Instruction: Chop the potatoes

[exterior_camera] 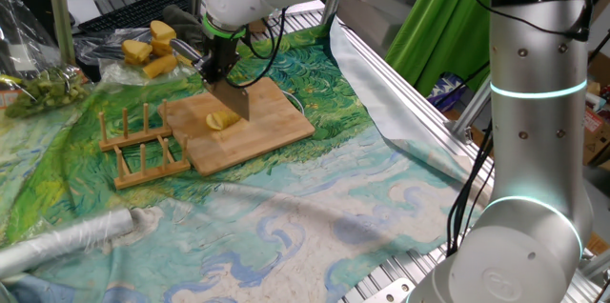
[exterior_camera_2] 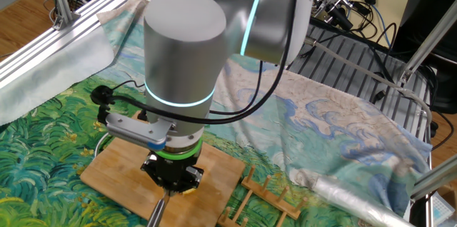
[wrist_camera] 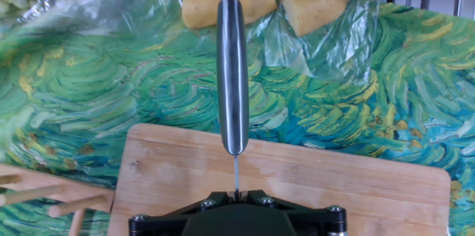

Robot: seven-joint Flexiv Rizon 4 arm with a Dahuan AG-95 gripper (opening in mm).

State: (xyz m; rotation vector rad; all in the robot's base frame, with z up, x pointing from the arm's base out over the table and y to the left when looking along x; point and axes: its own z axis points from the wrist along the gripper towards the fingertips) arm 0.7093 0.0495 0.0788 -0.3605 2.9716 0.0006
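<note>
The pincer (exterior_camera: 225,72) is clenched on a knife (exterior_camera: 232,100), holding it with the blade pointing down and the handle (wrist_camera: 232,73) running forward along the hand view, so the cutting edge falls straight onto the wooden board (exterior_camera: 276,120). The blade stands right at the potatoes (exterior_camera: 220,121), a small pale-yellow piece near the board's middle; whether the edge has bitten into it or only rests beside it I cannot tell. The board lies flat on the painted cloth covering the desk (exterior_camera: 381,217), giving a firm surface for the cut. Behind the board, on clear plastic wrap, sit the bigger, deeper-yellow chunks (exterior_camera: 152,49), well apart from the working area. A wooden rack (exterior_camera: 143,146) lies just beside the board's edge, out of the blade's line. In the other fixed view the arm's body hides most of the knife and the potato piece. Judging by this, the chopping is under way.
</note>
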